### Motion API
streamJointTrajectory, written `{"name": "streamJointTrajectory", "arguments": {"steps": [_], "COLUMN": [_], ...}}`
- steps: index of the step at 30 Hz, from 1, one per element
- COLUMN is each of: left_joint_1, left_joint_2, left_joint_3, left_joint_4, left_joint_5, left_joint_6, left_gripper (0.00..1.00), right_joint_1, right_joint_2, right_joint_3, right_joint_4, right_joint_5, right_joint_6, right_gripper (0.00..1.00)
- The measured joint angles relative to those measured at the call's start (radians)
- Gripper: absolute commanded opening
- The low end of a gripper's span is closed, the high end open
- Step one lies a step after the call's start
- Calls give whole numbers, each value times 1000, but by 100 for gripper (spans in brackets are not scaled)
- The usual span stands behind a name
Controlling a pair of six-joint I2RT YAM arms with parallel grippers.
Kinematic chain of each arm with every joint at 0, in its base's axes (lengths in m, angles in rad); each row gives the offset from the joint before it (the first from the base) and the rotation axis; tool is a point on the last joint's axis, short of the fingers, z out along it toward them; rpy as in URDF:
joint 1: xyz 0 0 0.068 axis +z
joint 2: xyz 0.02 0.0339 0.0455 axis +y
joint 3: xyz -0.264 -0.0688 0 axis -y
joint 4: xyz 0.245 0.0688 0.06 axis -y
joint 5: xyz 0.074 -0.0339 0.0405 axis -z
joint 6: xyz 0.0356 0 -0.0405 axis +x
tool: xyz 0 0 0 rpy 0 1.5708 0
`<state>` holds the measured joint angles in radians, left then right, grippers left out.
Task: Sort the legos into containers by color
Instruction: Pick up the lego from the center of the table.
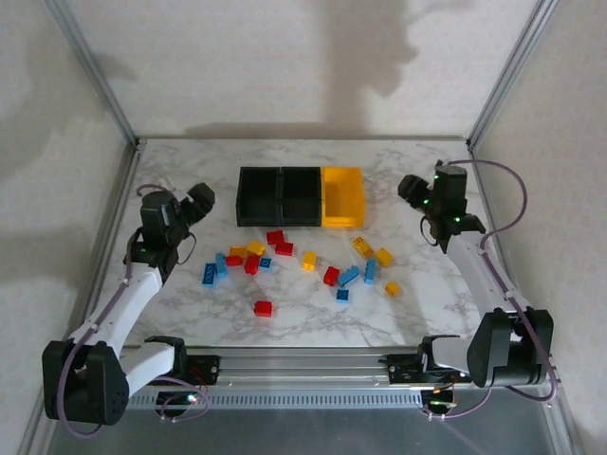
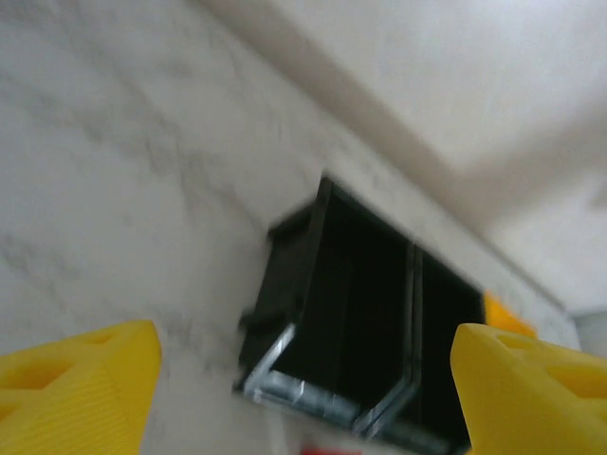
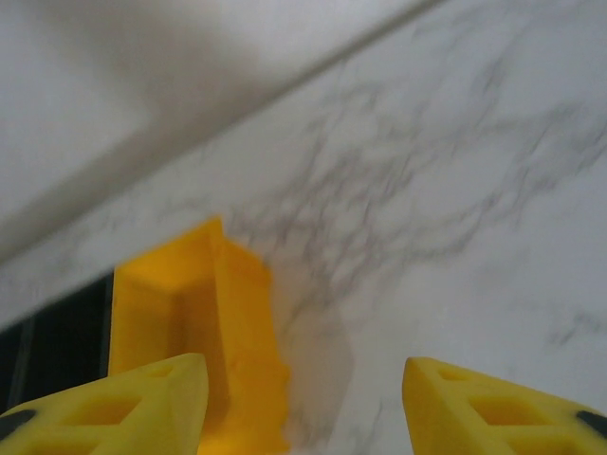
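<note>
1. While the legos [image 1: 303, 265] lie scattered on the marble table [image 1: 190, 171], with none visible in the containers [image 1: 302, 222], I hold both arms raised, one on each side of the pile.
2. My left gripper [image 1: 197, 201] hangs over the table's left side. Its yellow fingers [image 2: 76, 379] are spread wide with nothing between them, and my wrist camera looks past them at the two black bins [image 2: 370, 284].
3. My right gripper [image 1: 413, 188] hangs over the table's right side, its jaws also apart and empty. Its camera takes in the yellow bin [image 3: 190, 303] and bare marble beside it.
4. The three bins touch in a row, black, black, then yellow at the right end. The yellow one looks empty, but the black interiors are too dark to judge.
5. The bricks lie on my side of that row, between my grippers, so each arm must reach inward and back toward its base.
6. By my reckoning, the left arm is nearer the tight cluster [image 1: 242, 256] of red, yellow and blue.
7. The right arm is nearer the yellow bricks [image 1: 363, 247] and the yellow bin. The closest of those bricks lies slanted, so the wrist would need to turn across its long axis.
</note>
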<state>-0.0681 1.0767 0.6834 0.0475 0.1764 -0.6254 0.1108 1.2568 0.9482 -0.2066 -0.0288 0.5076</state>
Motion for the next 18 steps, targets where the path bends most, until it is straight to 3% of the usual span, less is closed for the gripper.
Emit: {"name": "streamJointTrajectory", "arguments": {"steps": [5, 11, 18], "left_joint_1": [-103, -277, -430], "left_joint_2": [-88, -226, -229], "left_joint_3": [-19, -167, -252], "left_joint_4": [-146, -150, -149], "left_joint_5": [40, 43, 6], "left_joint_6": [-9, -121, -218], "left_gripper": [75, 71, 71], "right_joint_1": [66, 237, 362], "right_joint_2": [1, 41, 113], "right_joint_3": [4, -8, -88], "right_joint_4": [-184, -327, -393], "right_joint_5": [9, 41, 70], "right_joint_6": [11, 68, 136], "right_gripper": [53, 52, 57]}}
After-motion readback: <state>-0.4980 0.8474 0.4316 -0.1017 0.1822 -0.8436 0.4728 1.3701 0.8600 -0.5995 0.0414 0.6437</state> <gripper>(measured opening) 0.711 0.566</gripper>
